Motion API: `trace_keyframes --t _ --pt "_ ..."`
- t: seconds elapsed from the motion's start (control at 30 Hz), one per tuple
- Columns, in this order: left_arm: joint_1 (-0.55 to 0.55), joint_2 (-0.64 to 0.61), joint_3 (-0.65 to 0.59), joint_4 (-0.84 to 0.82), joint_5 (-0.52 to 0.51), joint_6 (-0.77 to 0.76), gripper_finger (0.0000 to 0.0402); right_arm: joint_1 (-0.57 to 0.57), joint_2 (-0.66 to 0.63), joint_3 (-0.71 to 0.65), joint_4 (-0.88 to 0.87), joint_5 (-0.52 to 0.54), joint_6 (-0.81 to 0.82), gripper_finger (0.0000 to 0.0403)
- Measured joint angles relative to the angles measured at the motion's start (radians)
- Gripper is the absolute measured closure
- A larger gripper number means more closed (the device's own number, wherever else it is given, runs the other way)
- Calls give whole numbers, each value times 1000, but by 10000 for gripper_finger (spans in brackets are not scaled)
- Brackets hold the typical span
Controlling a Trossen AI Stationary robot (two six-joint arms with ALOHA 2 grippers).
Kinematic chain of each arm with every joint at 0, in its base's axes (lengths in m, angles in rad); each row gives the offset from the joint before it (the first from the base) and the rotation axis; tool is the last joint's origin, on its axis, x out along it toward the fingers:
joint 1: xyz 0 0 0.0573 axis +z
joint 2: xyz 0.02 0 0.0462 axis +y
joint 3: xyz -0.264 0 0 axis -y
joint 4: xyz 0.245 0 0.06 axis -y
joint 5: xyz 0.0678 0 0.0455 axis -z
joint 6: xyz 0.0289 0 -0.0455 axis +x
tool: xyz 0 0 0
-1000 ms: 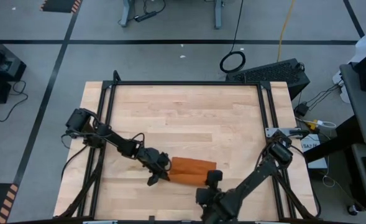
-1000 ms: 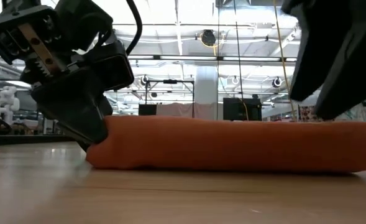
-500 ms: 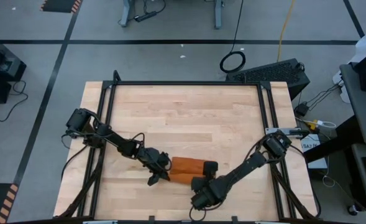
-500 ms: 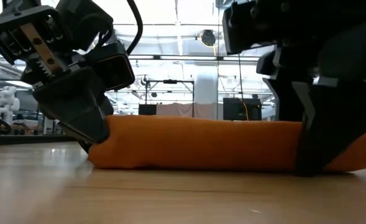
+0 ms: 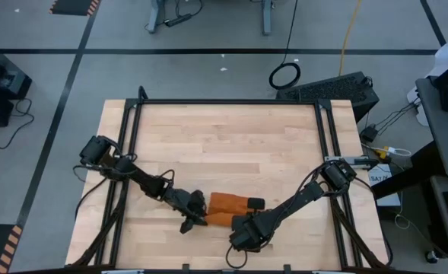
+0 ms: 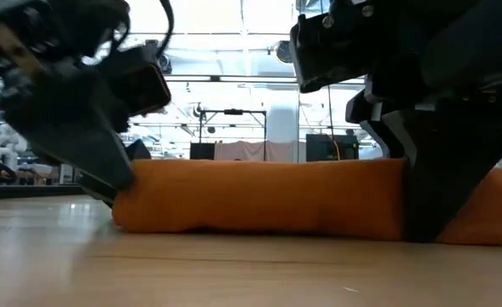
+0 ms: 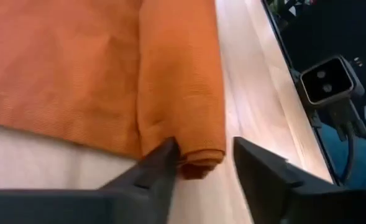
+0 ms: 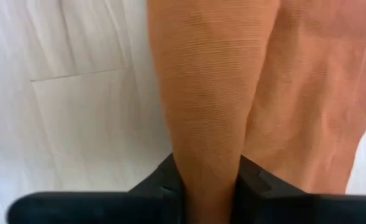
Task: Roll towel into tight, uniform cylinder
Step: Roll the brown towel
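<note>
The rust-orange towel (image 5: 224,205) lies near the table's near edge. Its near part is rolled into a cylinder (image 6: 259,196) and the rest lies flat (image 7: 58,62) beyond it. My left gripper (image 7: 201,162) stands open at the roll's left end, one finger on each side. One fingertip (image 7: 167,152) is close against the cloth; I cannot tell whether it touches. My right gripper (image 8: 207,180) is shut on the roll near its right end, and part of the towel is hidden under it in the high view. My right gripper pinches the rolled part of the towel (image 8: 207,149) between its two fingers, a little in from the roll's right end. The fingers (image 6: 429,196) come down from above, slanting from the near right, and lie across the roll. The roll rests on the table.
Bare wooden tabletop (image 5: 224,144) stretches toward the far edge, inside a black frame (image 5: 227,101). The table's near edge is close behind both grippers. A low camera (image 7: 325,81) stands at the table's edge on the near side of the roll.
My right gripper has moved from the near edge toward the towel, come down over the roll's right end and shut on it. My left gripper has shifted slightly at the roll's left end. The roll has stayed on the table.
</note>
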Motion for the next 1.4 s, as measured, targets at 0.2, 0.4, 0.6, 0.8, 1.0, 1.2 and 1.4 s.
trace_keyframes --t 0.2,0.4,0.6,0.8,1.0,1.2,1.4 --pt "-64 -29 0 -5 -26 21 146 18 1 0 35 -5 72 364" --pt "-48 -232 2 -227 -7 117 117 32 1 0 124 -70 131 367" --pt "-130 -394 2 -345 -161 286 116 30 3 0 202 -139 150 367" --pt "-341 -328 3 -215 -447 495 116 -3 4 0 236 -225 162 367" --pt "-417 -215 34 -138 -614 547 116 -55 5 -1 243 -301 96 367" --pt "-411 -72 76 -138 -621 517 116 -98 6 -3 275 -334 83 367" --pt "-412 4 114 -192 -716 515 116 -106 6 -3 276 -332 77 367"
